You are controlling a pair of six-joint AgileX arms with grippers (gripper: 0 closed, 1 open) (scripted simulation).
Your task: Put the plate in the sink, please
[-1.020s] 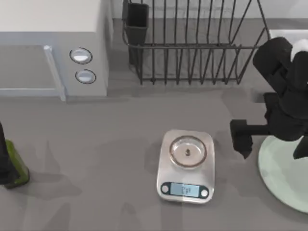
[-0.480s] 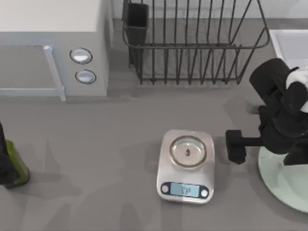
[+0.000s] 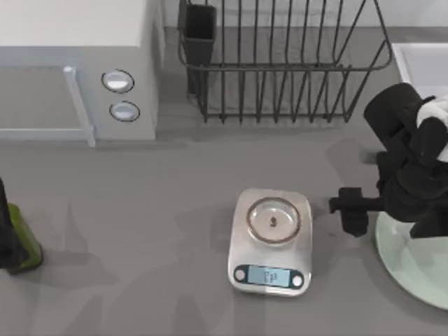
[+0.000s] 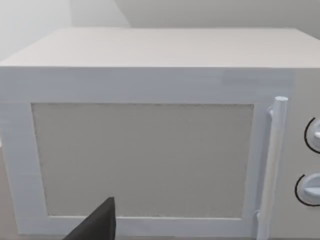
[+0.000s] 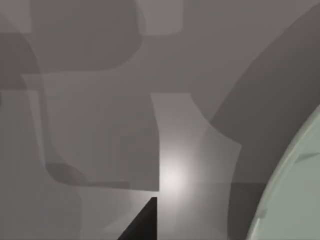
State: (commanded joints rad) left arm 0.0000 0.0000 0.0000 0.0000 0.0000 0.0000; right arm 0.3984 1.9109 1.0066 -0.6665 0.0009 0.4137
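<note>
We find the plate [image 3: 413,262] flat on the table just to the right of the kitchen scale [image 3: 271,241], with the sink [image 3: 422,61] well behind it, beside the dish rack [image 3: 283,63]. Our right gripper [image 3: 353,210], between scale and plate, has drawn slightly toward the plate's rim since half a second ago; we cannot tell its finger state. Nothing is grasped yet, and our left arm [image 3: 7,231] stays parked far left of the scale.

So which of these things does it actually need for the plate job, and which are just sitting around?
Needed for the job:
- plate, at the table's right edge
- sink, back right corner
- right gripper, beside the plate

Just lying about:
- kitchen scale
- dish rack
- microwave
- green bottle
</note>
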